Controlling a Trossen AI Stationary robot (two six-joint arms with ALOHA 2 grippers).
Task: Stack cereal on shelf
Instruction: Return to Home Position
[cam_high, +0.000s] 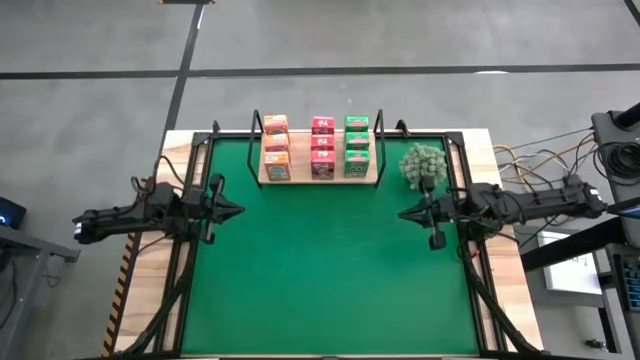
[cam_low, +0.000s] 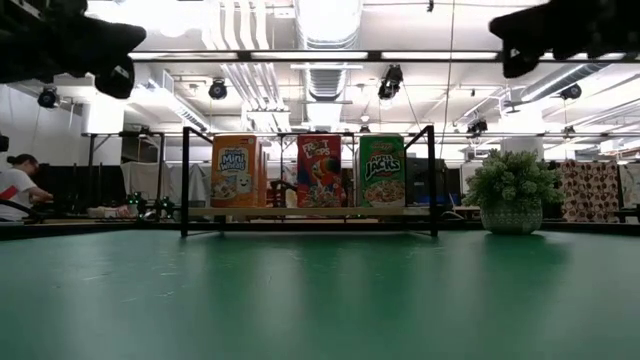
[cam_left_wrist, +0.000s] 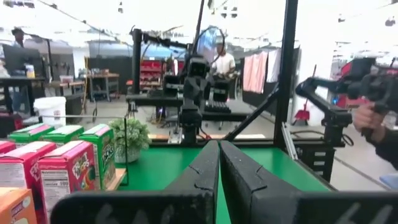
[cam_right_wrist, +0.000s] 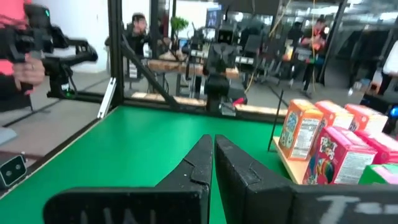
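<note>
Left gripper (cam_high: 236, 210): fingers clenched together on nothing, raised over the mat's 9 o'clock edge, tips pointing toward 3 o'clock
Right gripper (cam_high: 404, 213): fingers likewise pressed together and empty, raised over the mat's 3 o'clock side, tips pointing toward 9 o'clock, well apart from the left one
Shelf (cam_high: 300, 175): light wooden board with black wire uprights, lying at 12 o'clock on the green mat (cam_high: 330, 280)
Orange boxes (cam_high: 276, 150): three upright in a file running 12 to 6 o'clock, at the board's 9 o'clock end
Pink boxes (cam_high: 322, 150): three in a like file at the board's middle
Green boxes (cam_high: 357, 148): three in a like file at the board's 3 o'clock end
Spacing: narrow gaps between the files; both grippers clear of every box
Plant ball (cam_high: 423, 165): on the mat just beside the shelf's 3 o'clock end, at 12 o'clock from the right gripper's tips
Room: a person's hand (cam_left_wrist: 371, 118) grips a dark handheld device beyond the table
</note>
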